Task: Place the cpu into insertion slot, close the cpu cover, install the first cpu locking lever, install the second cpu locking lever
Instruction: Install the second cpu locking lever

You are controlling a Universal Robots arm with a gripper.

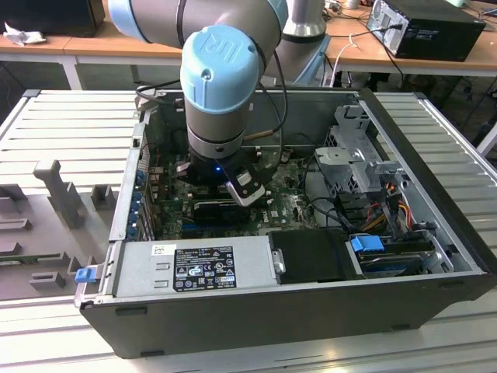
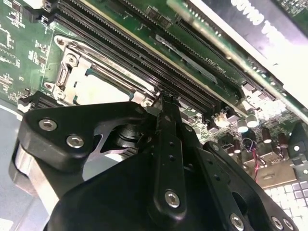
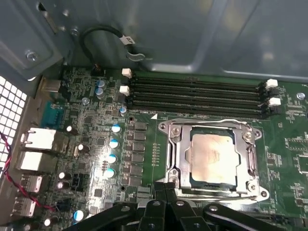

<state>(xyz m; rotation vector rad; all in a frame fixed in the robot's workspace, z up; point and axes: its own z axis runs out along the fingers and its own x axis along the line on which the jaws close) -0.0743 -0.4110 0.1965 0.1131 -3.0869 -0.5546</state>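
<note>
Note that the cpu sits in the insertion slot under the cpu cover, while your clenched, empty gripper hovers at its 6 o'clock edge, levers unconfirmed.

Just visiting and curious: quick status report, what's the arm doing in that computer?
Pincer low at socket edge, holding nothing visible. Cpu seated in insertion slot, cpu cover down around it. Nothing in the way.

Arm reaching down into open PC case, gripper low over green board.
</note>
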